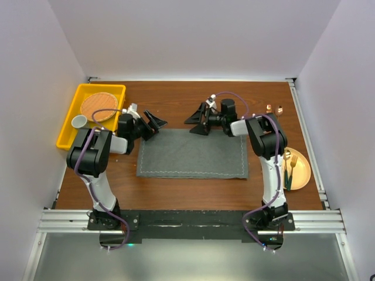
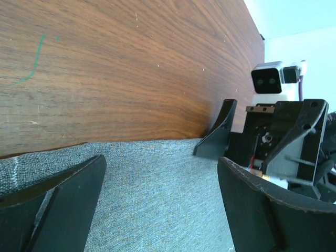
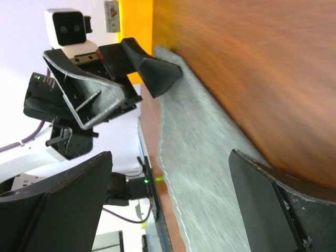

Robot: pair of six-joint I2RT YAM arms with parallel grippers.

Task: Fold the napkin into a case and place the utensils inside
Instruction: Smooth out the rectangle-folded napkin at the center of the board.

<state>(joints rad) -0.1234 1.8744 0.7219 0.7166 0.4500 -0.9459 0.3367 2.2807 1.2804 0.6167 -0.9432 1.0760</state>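
Both are wide open, nothing held. The left gripper (image 1: 154, 125) hangs at the far left corner of the napkin (image 1: 192, 153). The right gripper (image 1: 197, 123) is at its far edge, facing the left one. The napkin lies flat mid-table as a wide grey rectangle. Some of the utensils (image 1: 291, 165) sit on the yellow plate (image 1: 302, 175), well off right. The sticker (image 3: 111, 16) is too blurry to read, and there's a green scribble (image 2: 32, 63) on the table (image 1: 176, 96).

The dark grey napkin (image 1: 192, 154) lay flat mid-table as a wide rectangle; copper-coloured utensils (image 1: 292, 163) lay together at its 3 o'clock.
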